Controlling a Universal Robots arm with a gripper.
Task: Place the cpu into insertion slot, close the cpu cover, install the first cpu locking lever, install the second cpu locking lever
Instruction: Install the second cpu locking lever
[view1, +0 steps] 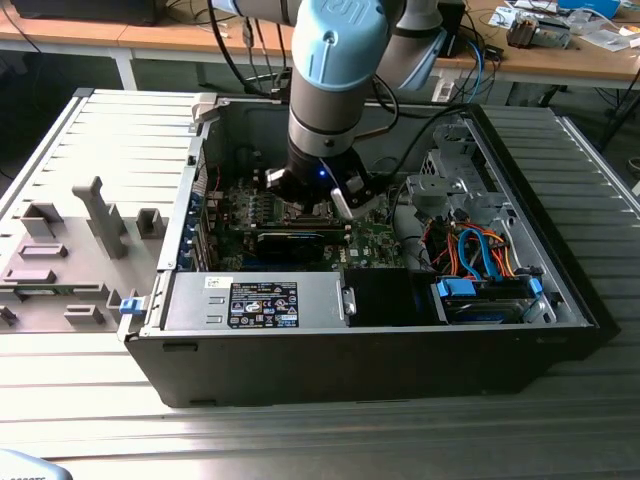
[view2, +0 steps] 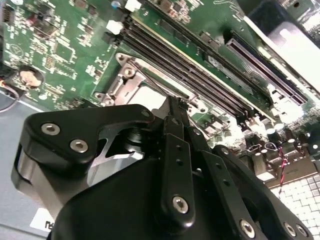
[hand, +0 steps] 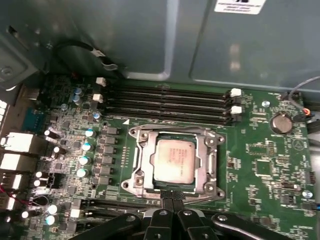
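The cpu (hand: 174, 160), a dull silver square, lies flat in the insertion slot (hand: 131, 187) on the green motherboard (hand: 260, 165). The cpu cover (hand: 141, 165), a silvery frame, lies down around the chip. A thin wire lever (hand: 175, 129) runs along the socket's side nearest the memory slots. My gripper (hand: 172, 196) hangs just off the opposite edge of the socket, its black fingers pressed together and shut. In the second wrist view the gripper (view2: 172, 102) tip reaches the socket frame (view2: 125, 80). In the exterior view the gripper (view1: 318, 205) is low inside the computer case.
Long memory slots (hand: 165, 102) run beside the socket, with capacitors (hand: 89, 147) on another side and a coin battery (hand: 281, 122) further off. In the case sit a black card (view1: 290, 240), a power supply (view1: 255, 300) and a drive bay with blue and orange cables (view1: 480, 260).
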